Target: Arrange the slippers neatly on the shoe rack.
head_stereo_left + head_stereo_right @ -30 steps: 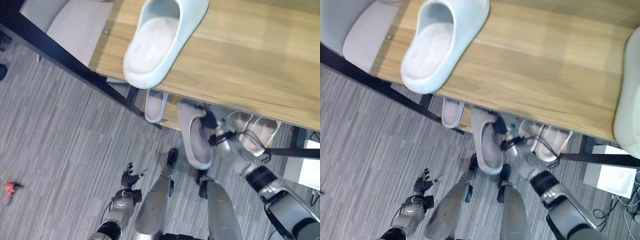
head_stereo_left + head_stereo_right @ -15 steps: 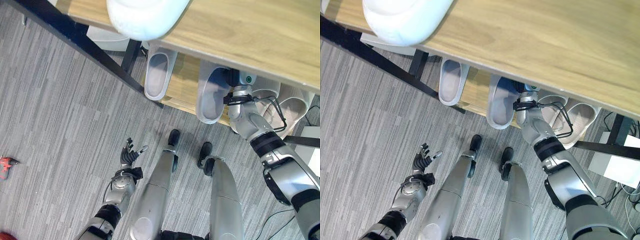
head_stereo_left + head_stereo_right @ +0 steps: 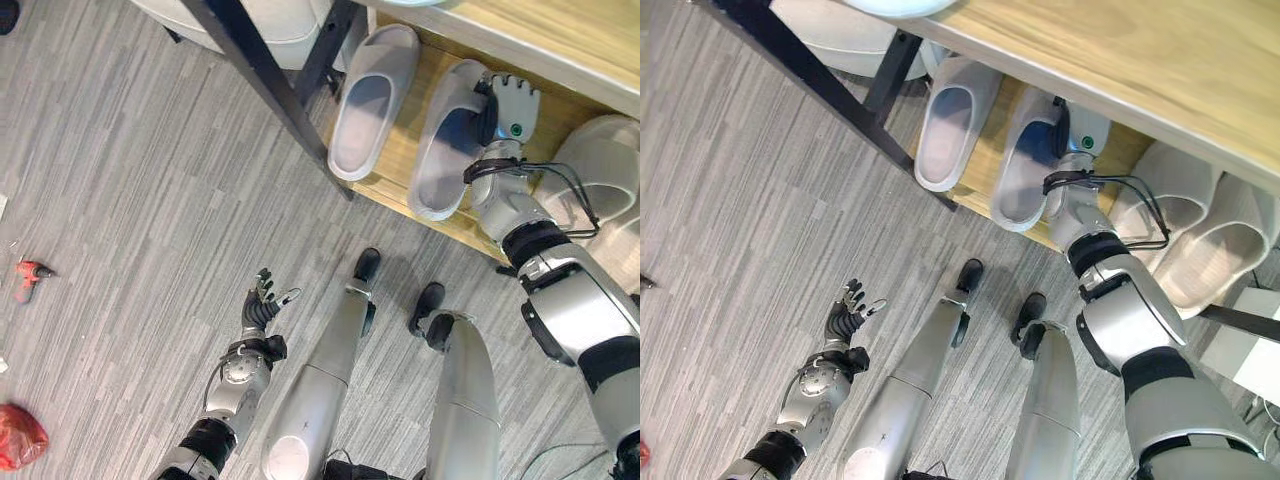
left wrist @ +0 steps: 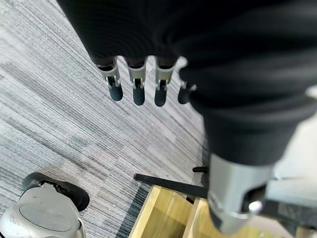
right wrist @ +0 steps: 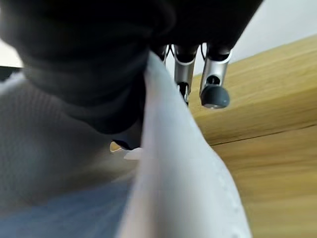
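Since a second ago I had carried the grey slipper (image 3: 447, 150) from in front of the rack onto the lower shelf (image 3: 405, 165) of the shoe rack, just beside its mate (image 3: 371, 105). My right hand (image 3: 505, 105) gripped its side wall, thumb inside and fingers (image 5: 214, 87) outside. My left hand (image 3: 262, 303) hung over the floor (image 3: 130, 200), fingers relaxed and holding nothing.

Right hand (image 3: 497, 112) gripping grey slipper (image 3: 448, 150)
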You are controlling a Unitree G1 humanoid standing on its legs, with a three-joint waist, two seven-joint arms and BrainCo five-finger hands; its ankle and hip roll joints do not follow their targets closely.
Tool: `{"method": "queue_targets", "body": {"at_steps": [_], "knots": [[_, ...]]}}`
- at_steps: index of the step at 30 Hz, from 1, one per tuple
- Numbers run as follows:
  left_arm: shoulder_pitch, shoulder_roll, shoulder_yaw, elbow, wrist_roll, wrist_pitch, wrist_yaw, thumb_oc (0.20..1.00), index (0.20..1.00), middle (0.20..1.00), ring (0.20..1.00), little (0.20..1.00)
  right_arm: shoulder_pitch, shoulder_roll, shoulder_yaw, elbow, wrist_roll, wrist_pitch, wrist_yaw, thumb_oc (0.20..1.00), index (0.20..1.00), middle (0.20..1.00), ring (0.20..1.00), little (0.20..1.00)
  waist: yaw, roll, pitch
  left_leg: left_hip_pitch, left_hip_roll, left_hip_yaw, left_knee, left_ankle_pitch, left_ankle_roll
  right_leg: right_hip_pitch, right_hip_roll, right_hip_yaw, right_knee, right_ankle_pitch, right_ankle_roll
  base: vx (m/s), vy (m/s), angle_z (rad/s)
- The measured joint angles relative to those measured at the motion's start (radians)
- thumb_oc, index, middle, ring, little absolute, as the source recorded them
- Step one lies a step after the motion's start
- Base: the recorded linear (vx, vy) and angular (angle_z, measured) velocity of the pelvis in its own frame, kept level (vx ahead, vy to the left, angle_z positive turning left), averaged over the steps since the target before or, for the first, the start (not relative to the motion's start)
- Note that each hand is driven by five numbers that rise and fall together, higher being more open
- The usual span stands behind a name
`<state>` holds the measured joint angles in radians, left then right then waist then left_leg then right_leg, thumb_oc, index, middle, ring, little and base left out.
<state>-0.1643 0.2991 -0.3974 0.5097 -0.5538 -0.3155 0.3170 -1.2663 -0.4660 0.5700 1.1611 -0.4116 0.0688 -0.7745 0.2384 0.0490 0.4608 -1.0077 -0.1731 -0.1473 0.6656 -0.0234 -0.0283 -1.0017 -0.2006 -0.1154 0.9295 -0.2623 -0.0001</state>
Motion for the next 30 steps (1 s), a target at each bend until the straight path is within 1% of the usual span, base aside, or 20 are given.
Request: {"method": "queue_targets", "body": {"at_steps": [1, 2, 3, 5, 7, 15, 18, 20, 22, 24, 25, 26, 28, 29, 30], "knots": [[-0.001, 0.004, -0.011, -0.002, -0.016, 0.000, -0.001, 1.000, 1.000, 1.000, 1.000, 1.000, -0.005, 0.000, 0.014, 0.034, 0.006, -0.002, 0.006, 0.200, 0.200, 0.200, 0.200, 0.200, 0.005, -0.001, -0.016, -0.011, -0.005, -0.003, 0.017, -0.004, 0.005, -0.006, -0.001, -0.001, 0.013, -0.009, -0.002, 0.01, 0.018, 0.11], [0.000, 0.007, -0.017, -0.003, -0.016, 0.000, -0.001, 1.000, 1.000, 1.000, 1.000, 1.000, -0.004, 0.001, 0.015, 0.039, 0.017, -0.002, 0.010, 0.617, 0.617, 0.617, 0.617, 0.617, 0.006, 0.000, -0.025, -0.018, -0.006, -0.004, 0.023, -0.006, 0.006, -0.011, -0.001, 0.000, 0.018, -0.011, -0.001, 0.01, 0.018, 0.10], [0.007, 0.019, -0.031, -0.030, -0.016, 0.001, -0.002, 1.000, 1.000, 1.000, 1.000, 1.000, -0.006, 0.000, 0.023, 0.054, 0.023, -0.005, 0.015, 1.000, 1.000, 1.000, 1.000, 1.000, 0.009, 0.000, -0.040, -0.033, -0.008, -0.004, 0.032, -0.007, 0.006, -0.026, -0.002, 0.001, 0.025, -0.014, 0.000, 0.00, 0.000, 0.00], [0.010, 0.026, -0.032, -0.059, -0.016, 0.000, -0.004, 1.000, 1.000, 1.000, 1.000, 1.000, -0.006, 0.000, 0.029, 0.052, 0.034, -0.005, 0.016, 1.000, 1.000, 1.000, 1.000, 1.000, 0.010, 0.000, -0.042, -0.038, -0.008, -0.004, 0.036, -0.008, 0.006, -0.031, -0.002, 0.002, 0.028, -0.014, 0.000, 0.00, 0.001, -0.02], [0.012, 0.030, -0.031, -0.083, -0.017, 0.001, -0.011, 1.000, 1.000, 1.000, 1.000, 1.000, -0.013, 0.000, 0.049, 0.072, 0.049, -0.003, 0.042, 1.000, 1.000, 1.000, 1.000, 1.000, 0.011, 0.001, -0.044, -0.040, -0.008, -0.004, 0.041, -0.008, 0.005, -0.033, -0.001, 0.003, 0.031, -0.014, 0.000, 0.00, 0.008, -0.03], [0.015, 0.031, -0.029, -0.098, -0.017, 0.008, -0.012, 1.000, 1.000, 1.000, 1.000, 1.000, -0.013, 0.006, 0.046, 0.066, 0.065, -0.001, 0.062, 1.000, 1.000, 1.000, 1.000, 1.000, 0.008, 0.000, -0.049, -0.041, -0.006, -0.003, 0.040, -0.008, 0.005, -0.035, 0.002, 0.004, 0.028, -0.014, 0.000, 0.00, 0.000, 0.00], [0.016, 0.032, -0.020, -0.097, -0.019, 0.015, -0.009, 1.000, 1.000, 1.000, 1.000, 1.000, -0.013, 0.031, 0.017, 0.037, 0.091, 0.006, 0.068, 1.000, 1.000, 1.000, 1.000, 1.000, -0.003, -0.004, -0.057, -0.041, -0.005, -0.003, 0.040, -0.008, 0.006, -0.034, 0.002, 0.004, 0.025, -0.014, 0.000, 0.00, 0.000, 0.00], [0.016, 0.032, -0.018, -0.098, -0.020, 0.025, -0.005, 1.000, 1.000, 1.000, 1.000, 1.000, -0.013, 0.062, 0.003, 0.015, 0.111, 0.008, 0.069, 1.000, 1.000, 1.000, 1.000, 1.000, -0.021, -0.010, -0.070, -0.041, -0.005, -0.003, 0.039, -0.010, 0.008, -0.032, 0.003, 0.004, 0.022, -0.014, 0.000, 0.00, 0.000, 0.00], [0.016, 0.034, -0.014, -0.098, -0.022, 0.033, -0.003, 1.000, 1.000, 1.000, 1.000, 1.000, -0.011, 0.078, -0.005, -0.051, 0.132, 0.019, 0.069, 1.000, 1.000, 1.000, 1.000, 1.000, -0.041, -0.014, -0.074, -0.037, -0.002, -0.002, 0.038, -0.011, 0.010, -0.026, 0.005, 0.003, 0.014, -0.013, 0.001, 0.00, -0.002, -0.05], [0.015, 0.034, -0.012, -0.105, -0.027, 0.038, -0.003, 1.000, 1.000, 1.000, 1.000, 1.000, 0.003, 0.074, -0.037, -0.131, 0.140, 0.025, 0.068, 1.000, 1.000, 1.000, 1.000, 1.000, -0.049, -0.017, -0.076, -0.034, 0.002, 0.002, 0.039, -0.015, 0.013, -0.021, 0.007, 0.003, 0.009, -0.012, 0.001, 0.01, -0.005, -0.07], [0.015, 0.034, -0.010, -0.105, -0.035, 0.042, -0.001, 1.000, 1.000, 1.000, 1.000, 1.000, 0.015, 0.069, -0.051, -0.187, 0.141, 0.030, 0.068, 1.000, 1.000, 1.000, 1.000, 1.000, -0.060, -0.018, -0.076, -0.030, 0.006, 0.003, 0.039, -0.018, 0.015, -0.014, 0.010, 0.003, 0.002, -0.012, 0.000, 0.01, -0.007, -0.07], [0.018, 0.034, -0.004, -0.106, -0.037, 0.046, 0.000, 1.000, 1.000, 1.000, 1.000, 1.000, 0.029, 0.069, -0.066, -0.237, 0.142, 0.029, 0.067, 1.000, 1.000, 1.000, 1.000, 1.000, -0.060, -0.019, -0.077, -0.028, 0.008, 0.004, 0.039, -0.020, 0.016, -0.011, 0.016, 0.005, -0.002, -0.011, -0.001, 0.01, 0.001, -0.12], [0.018, 0.033, 0.008, -0.106, -0.038, 0.054, 0.002, 1.000, 1.000, 1.000, 1.000, 1.000, 0.048, 0.068, -0.077, -0.302, 0.141, 0.032, 0.068, 1.000, 1.000, 1.000, 1.000, 1.000, -0.074, -0.019, -0.077, -0.015, 0.013, 0.007, 0.039, -0.026, 0.019, 0.003, 0.019, 0.005, -0.011, -0.009, 0.000, 0.01, 0.001, -0.09], [0.020, 0.033, 0.014, -0.106, -0.038, 0.058, 0.003, 1.000, 1.000, 1.000, 1.000, 1.000, 0.087, 0.067, -0.100, -0.380, 0.138, 0.039, 0.066, 1.000, 1.000, 1.000, 1.000, 1.000, -0.077, -0.021, -0.078, -0.004, 0.014, 0.012, 0.038, -0.030, 0.022, 0.014, 0.019, 0.008, -0.013, -0.008, 0.001, 0.03, -0.002, -0.04], [0.023, 0.033, 0.016, -0.107, -0.038, 0.063, 0.003, 1.000, 1.000, 1.000, 1.000, 1.000, 0.108, 0.069, -0.113, -0.411, 0.137, 0.040, 0.066, 1.000, 1.000, 1.000, 1.000, 1.000, -0.083, -0.023, -0.079, 0.003, 0.014, 0.014, 0.039, -0.034, 0.022, 0.022, 0.019, 0.009, -0.014, -0.008, 0.001, 0.03, -0.002, -0.05]]}}
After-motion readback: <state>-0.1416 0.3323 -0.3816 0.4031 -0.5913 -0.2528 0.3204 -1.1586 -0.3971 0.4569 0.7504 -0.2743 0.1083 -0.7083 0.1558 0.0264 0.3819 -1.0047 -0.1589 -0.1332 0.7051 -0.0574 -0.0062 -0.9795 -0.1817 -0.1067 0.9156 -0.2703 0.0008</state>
